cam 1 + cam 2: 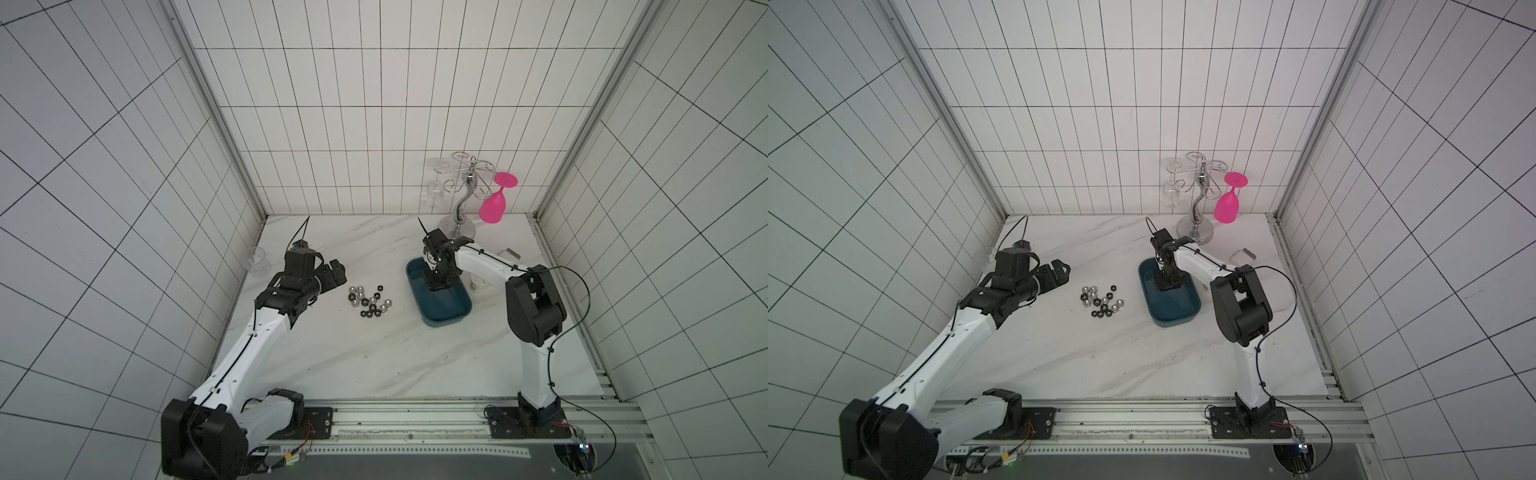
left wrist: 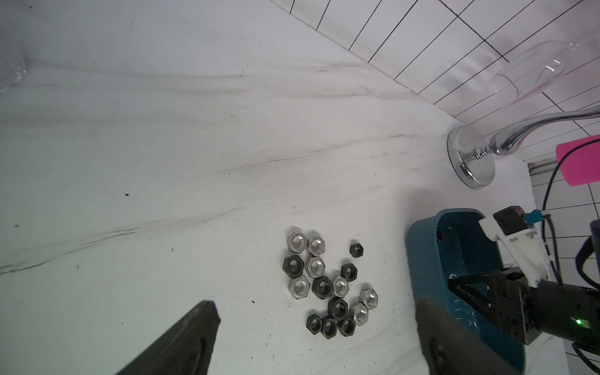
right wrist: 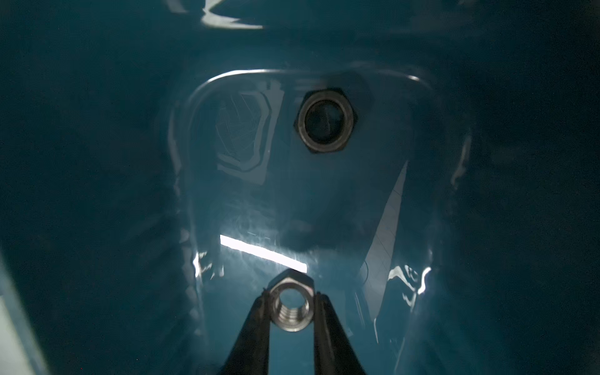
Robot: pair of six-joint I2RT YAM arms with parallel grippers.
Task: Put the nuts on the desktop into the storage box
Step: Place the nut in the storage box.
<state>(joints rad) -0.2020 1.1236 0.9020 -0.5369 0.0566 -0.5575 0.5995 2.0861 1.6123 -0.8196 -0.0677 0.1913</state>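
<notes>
Several silver and black nuts (image 1: 370, 301) (image 1: 1100, 301) (image 2: 331, 285) lie clustered on the white marble desktop (image 1: 374, 365). The dark teal storage box (image 1: 446, 311) (image 1: 1177, 307) (image 2: 422, 259) stands to their right. My right gripper (image 1: 436, 286) (image 3: 291, 297) reaches down inside the box, shut on a silver nut (image 3: 292, 308) just above its floor. A dark nut (image 3: 326, 125) lies on the box floor further in. My left gripper (image 1: 334, 274) (image 2: 316, 305) hovers open just left of the cluster, holding nothing.
A chrome glass rack (image 1: 461, 208) with a pink glass (image 1: 492, 205) and a clear glass stands at the back right. A clear cup (image 1: 257, 259) sits by the left wall. A small white jar (image 1: 478, 284) and a white block (image 1: 509, 252) lie right of the box.
</notes>
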